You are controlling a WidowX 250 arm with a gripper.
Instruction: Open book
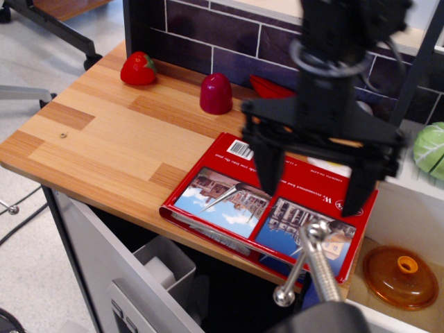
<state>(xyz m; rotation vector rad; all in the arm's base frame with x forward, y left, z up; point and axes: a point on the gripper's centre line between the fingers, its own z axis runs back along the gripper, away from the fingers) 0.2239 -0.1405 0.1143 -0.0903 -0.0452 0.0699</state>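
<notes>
At the far left of your table [104, 139] sits a red strawberry [138, 69], close to the dark tiled back wall [208, 28]. To its right you see a dark red dome-shaped object [216, 94] standing on the wood, and just beyond it a red object [267, 87] that is partly hidden by the arm, so you cannot tell what it is. Nearer you, the book [229, 201] lies flat and closed at the front edge of the table, its red cover up with two building photos, a white barcode near the far left corner and white page edges showing along the near side. Your gripper [312, 189] hangs over the right half of the book with its jaws spread wide apart, grasping nothing; one black finger [264, 166] points down over the cover's middle and the other over the book's right edge. A metal handle [305, 260] juts up in the foreground. Farther right, an orange lid [402, 275] lies low down and a green cabbage [430, 149] sits at the edge of your view.
</notes>
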